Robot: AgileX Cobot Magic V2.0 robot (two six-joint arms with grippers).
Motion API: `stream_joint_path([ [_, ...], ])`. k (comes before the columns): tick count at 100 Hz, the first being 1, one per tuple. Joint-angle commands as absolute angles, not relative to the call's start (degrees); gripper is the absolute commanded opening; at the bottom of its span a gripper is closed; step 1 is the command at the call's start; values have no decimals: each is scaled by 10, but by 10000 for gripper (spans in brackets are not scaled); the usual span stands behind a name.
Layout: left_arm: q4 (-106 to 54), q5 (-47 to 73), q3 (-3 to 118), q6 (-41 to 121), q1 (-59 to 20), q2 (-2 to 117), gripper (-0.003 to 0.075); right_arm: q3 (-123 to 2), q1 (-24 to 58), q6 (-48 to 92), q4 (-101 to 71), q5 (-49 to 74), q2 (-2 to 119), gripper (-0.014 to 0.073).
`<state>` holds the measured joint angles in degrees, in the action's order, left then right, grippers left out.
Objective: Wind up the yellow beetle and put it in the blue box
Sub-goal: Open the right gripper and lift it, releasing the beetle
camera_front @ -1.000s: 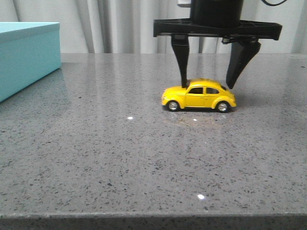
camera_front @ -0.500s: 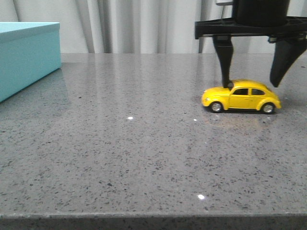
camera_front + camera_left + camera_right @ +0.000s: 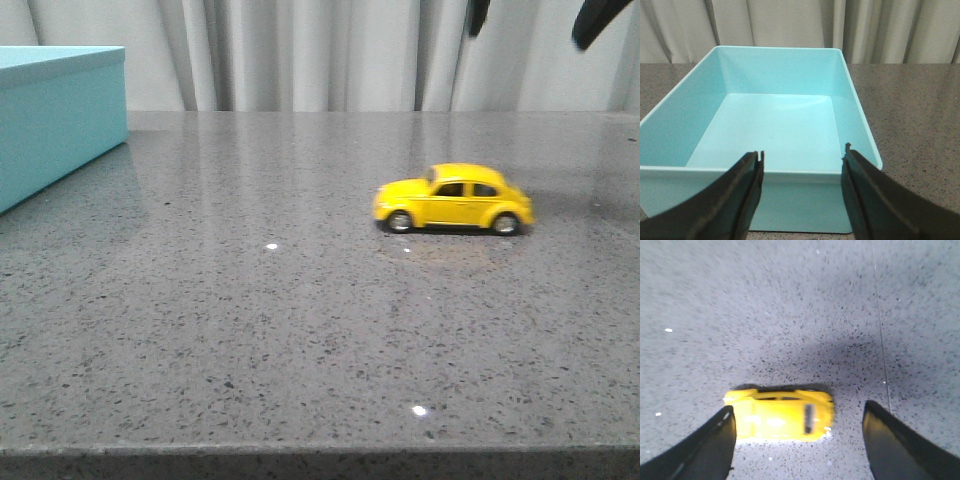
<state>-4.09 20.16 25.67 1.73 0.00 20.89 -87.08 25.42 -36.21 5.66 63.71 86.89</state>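
Yellow beetle point(image 3: 453, 199) free on bench point(image 3: 250, 330), right of centre, well apart from blue box point(image 3: 55, 115) far left; both grippers' fingers apart, empty; glossy, light, rolls easily — pinch across doors.

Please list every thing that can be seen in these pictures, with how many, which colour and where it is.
yellow beetle: one, glossy yellow with dark windows and black tyres, standing on its wheels on the right part of the table, free of any tool.
blue box: one, light turquoise, open on top and with nothing inside, at the far left of the table.
table: one, speckled grey stone surface, under everything.
curtain: pale grey-white folds, behind the table.
left tool: one, black, open, in front of the near wall of the blue box.
right tool: one, black, open, raised above the yellow beetle, holding nothing.
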Motion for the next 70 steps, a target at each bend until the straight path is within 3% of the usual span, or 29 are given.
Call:
stream_joint_path([
  [1,-47,157,276,14,-4,217,356,-886,254,-350,65,621,825,528],
  [50,-78,127,276,14,-4,217,352,-863,259,-335,66,538,734,528],
  [70,-78,130,280,14,-4,218,301,-789,278,-335,67,470,677,528],
])
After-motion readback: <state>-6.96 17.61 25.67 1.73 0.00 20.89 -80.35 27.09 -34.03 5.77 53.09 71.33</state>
